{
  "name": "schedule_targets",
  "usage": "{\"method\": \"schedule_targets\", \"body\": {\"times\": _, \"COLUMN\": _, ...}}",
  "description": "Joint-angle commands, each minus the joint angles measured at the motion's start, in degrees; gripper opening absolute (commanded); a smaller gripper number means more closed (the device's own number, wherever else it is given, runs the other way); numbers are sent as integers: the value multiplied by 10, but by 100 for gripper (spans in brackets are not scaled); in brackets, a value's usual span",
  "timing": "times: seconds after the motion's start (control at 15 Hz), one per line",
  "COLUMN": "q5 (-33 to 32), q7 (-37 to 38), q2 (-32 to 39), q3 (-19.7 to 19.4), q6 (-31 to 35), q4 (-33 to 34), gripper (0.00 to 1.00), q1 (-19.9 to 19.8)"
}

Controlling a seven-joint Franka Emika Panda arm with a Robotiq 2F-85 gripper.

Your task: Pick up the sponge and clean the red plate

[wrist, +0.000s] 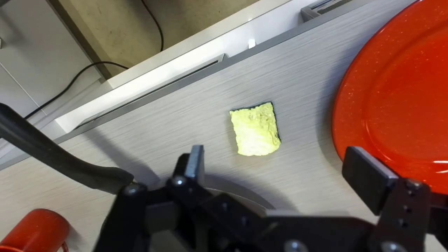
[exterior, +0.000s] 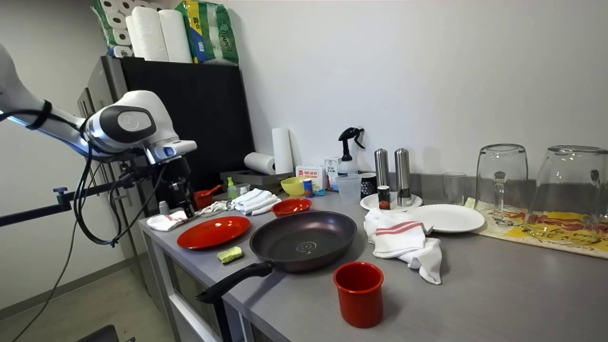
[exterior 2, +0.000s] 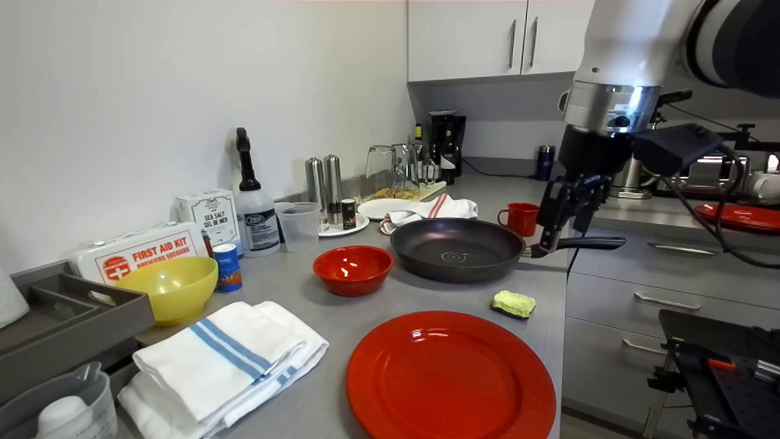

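Countertop (wrist: pixel 189 120) bears the sponge (wrist: pixel 255 130), below the gripper (wrist: pixel 279 164).

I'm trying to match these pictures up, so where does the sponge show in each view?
In an exterior view: the sponge lies left of centre, in the lower half.
In an exterior view: the sponge lies right of centre, in the lower half.
Wrist view: the sponge lies just right of the middle.
Shared landmark: the red plate, near it in all three.

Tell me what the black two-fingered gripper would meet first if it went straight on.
Probably the squarish, dark-backed yellow sponge; the open black gripper points roughly toward it, though depth is unclear.
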Motion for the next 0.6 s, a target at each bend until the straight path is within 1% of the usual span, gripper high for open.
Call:
{"method": "schedule_targets", "body": {"times": 0.0, "q5": -50, "q7": 56, "q2": 29, "q3": 5, "q6": 52, "q4": -11, "gripper": 100, "q1": -11}}
{"method": "schedule_targets", "body": {"times": 0.27, "q5": -88, "q7": 87, "q2": 55, "q3": -3, "q6": 81, "q4": -10, "gripper": 100, "q1": -16}}
{"method": "schedule_targets", "body": {"times": 0.53, "q5": -103, "q7": 126, "q2": 75, "q3": -8, "q6": 105, "q4": -15, "gripper": 100, "q1": -14}}
